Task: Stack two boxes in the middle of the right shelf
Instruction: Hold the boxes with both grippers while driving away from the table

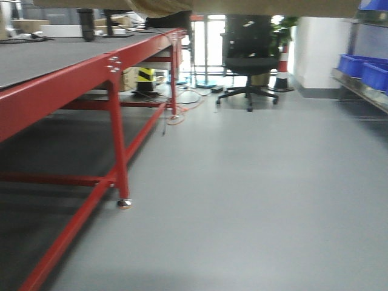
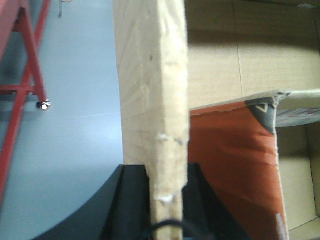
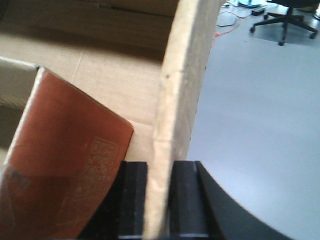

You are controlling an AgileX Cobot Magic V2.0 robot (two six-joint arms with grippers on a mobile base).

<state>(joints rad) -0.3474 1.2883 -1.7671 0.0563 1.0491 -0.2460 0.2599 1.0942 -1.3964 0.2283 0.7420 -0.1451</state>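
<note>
Both grippers hold one large brown cardboard box by its opposite side walls. My left gripper (image 2: 167, 175) is shut on the left wall (image 2: 152, 75), which stands edge-on between its black fingers. My right gripper (image 3: 159, 167) is shut on the right wall (image 3: 182, 75). Inside the box lies a red-printed carton (image 2: 230, 150), also seen as the red carton (image 3: 65, 175). The box's underside (image 1: 254, 6) spans the top of the front view. I cannot tell a second box apart. The steel shelf (image 1: 357, 86) stands at the far right.
A long red-framed table (image 1: 91, 66) with a grey top runs along the left, its leg (image 1: 119, 145) close by. Blue bins (image 1: 364, 68) sit on the shelf. A black office chair (image 1: 247, 60) and a striped cone (image 1: 282, 66) stand ahead on the grey floor (image 1: 242, 200).
</note>
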